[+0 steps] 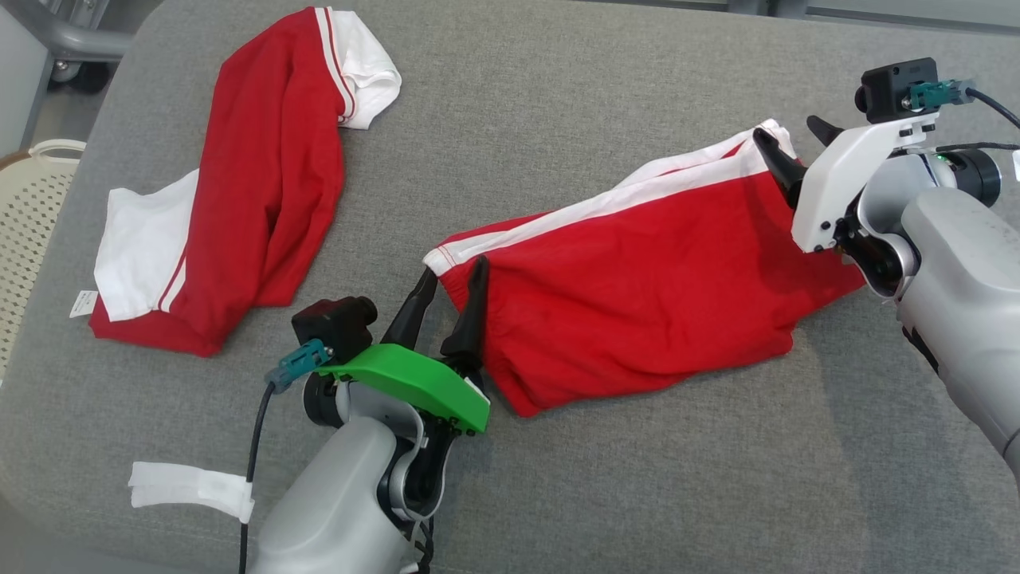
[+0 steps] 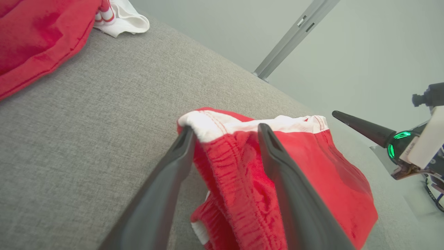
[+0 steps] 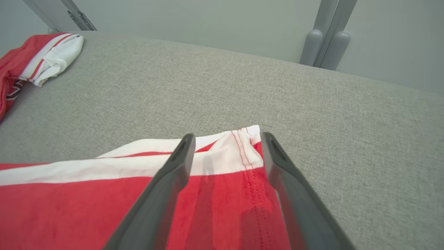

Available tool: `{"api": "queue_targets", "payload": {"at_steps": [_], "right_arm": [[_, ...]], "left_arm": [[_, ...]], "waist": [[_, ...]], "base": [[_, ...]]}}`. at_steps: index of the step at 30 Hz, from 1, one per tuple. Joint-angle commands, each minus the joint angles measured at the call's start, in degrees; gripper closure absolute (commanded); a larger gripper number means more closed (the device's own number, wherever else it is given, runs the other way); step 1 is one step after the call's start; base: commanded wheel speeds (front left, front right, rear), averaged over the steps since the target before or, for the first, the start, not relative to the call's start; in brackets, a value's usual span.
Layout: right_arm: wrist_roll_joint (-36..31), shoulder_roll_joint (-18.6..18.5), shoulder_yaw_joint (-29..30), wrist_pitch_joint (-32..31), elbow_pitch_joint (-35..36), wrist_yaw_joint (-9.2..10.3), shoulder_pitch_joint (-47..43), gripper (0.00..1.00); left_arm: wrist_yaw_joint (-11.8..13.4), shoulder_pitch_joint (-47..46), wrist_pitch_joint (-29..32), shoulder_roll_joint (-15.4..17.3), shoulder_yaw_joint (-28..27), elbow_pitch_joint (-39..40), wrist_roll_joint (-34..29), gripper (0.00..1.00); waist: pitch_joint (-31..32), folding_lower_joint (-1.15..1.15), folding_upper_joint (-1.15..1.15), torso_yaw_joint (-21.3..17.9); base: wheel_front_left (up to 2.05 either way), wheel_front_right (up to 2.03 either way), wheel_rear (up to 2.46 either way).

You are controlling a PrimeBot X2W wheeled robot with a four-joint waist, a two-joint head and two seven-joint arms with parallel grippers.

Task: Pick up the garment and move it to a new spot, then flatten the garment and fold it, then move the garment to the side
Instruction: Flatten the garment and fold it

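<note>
Head view is showing the left gripper reaching up from below, its 2 fingers standing apart around 1 corner of the red garment. The right gripper, tilted in from the right, is also holding its jaws open over the opposite corner. The garment is lying on the gray cushion. A pale basket is standing at the left, its inside hidden.

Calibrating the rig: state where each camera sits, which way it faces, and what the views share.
Head view: high, looking down on the grey table; left arm, right arm, open jaws at the red shorts' ends.
Left wrist view: low, along left jaws astride the shorts' gathered edge, toward the right arm.
Right wrist view: low, along right jaws over the shorts' striped corner.
Shared: shorts and red-and-white top in all.
</note>
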State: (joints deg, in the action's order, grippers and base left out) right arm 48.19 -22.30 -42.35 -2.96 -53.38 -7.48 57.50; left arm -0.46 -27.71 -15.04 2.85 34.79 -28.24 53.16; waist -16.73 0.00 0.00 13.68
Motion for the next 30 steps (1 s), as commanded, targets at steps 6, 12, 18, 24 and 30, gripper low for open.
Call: {"api": "queue_targets", "payload": {"at_steps": [6,12,18,24,30], "right_arm": [[2.37,-1.17,-3.61,2.13,-0.53,-0.02,1.62,0.0],[4.22,-2.83,-7.16,3.49,0.53,-0.02,1.68,0.0],[7.24,-5.16,-10.08,4.86,1.4,-0.02,1.01,0.0],[9.86,-6.53,-11.86,5.23,2.18,-0.02,-0.71,0.0],[13.13,-7.42,-13.72,3.15,2.38,-0.02,-2.82,0.0]], "left_arm": [[0.32,0.75,-0.17,0.18,-0.61,-0.77,-6.35,0.0],[0.54,3.03,-0.16,2.29,-1.71,0.02,-10.27,0.0],[2.51,7.08,-0.16,5.59,-4.04,5.15,-13.87,0.0],[4.3,10.55,-0.16,7.14,-5.16,10.25,-16.82,0.0],[6.21,14.03,-0.16,7.95,-5.6,14.58,-18.45,0.0]], "waist": [[0.96,0.0,0.0,-0.16],[2.66,0.0,0.0,-0.96],[5.62,0.0,0.0,-2.44],[8.42,0.0,0.0,-3.71],[10.39,0.0,0.0,-4.49]], "base": [[0.0,0.0,0.0],[0.0,0.0,0.0],[0.0,0.0,0.0],[0.0,0.0,0.0],[0.0,0.0,0.0]]}}
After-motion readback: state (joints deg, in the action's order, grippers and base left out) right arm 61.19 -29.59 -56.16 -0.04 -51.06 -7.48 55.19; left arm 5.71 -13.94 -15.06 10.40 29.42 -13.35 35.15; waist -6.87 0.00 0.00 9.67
